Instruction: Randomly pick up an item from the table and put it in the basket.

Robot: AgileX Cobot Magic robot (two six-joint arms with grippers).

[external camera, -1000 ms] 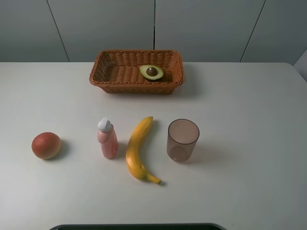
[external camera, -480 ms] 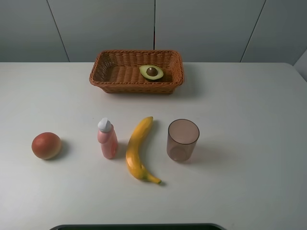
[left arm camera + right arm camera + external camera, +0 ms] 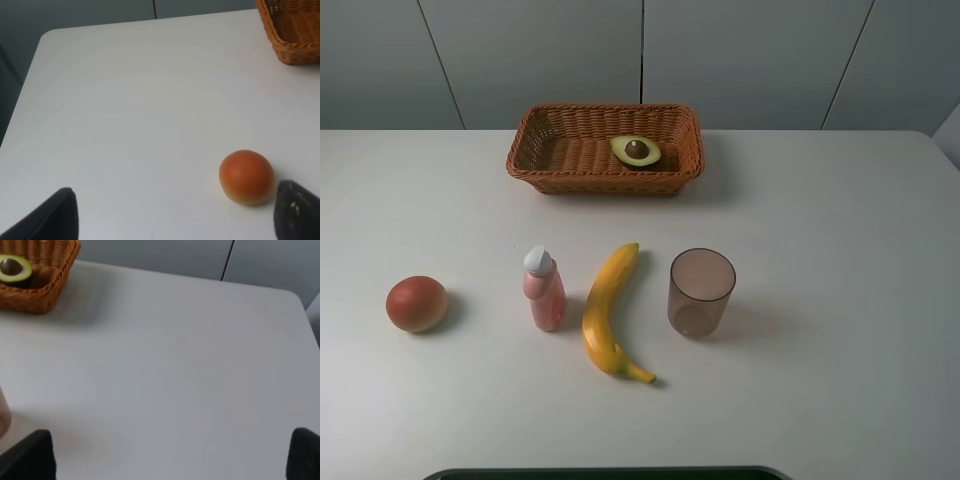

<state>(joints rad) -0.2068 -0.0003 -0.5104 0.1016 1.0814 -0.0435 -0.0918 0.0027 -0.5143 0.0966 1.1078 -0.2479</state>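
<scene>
Nothing has moved: avocado point(image 3: 636, 151) lies in basket point(image 3: 535, 165), both grippers spread, empty.

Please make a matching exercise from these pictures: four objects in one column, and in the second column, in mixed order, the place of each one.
Objects:
1. avocado half
2. round red-orange fruit
3. banana
4. translucent cup

Places:
A. between the pink bottle and the cup
B. inside the basket
C. at the right end of the front row
D. at the left end of the front row

Right pairs: 1-B, 2-D, 3-A, 4-C
</scene>
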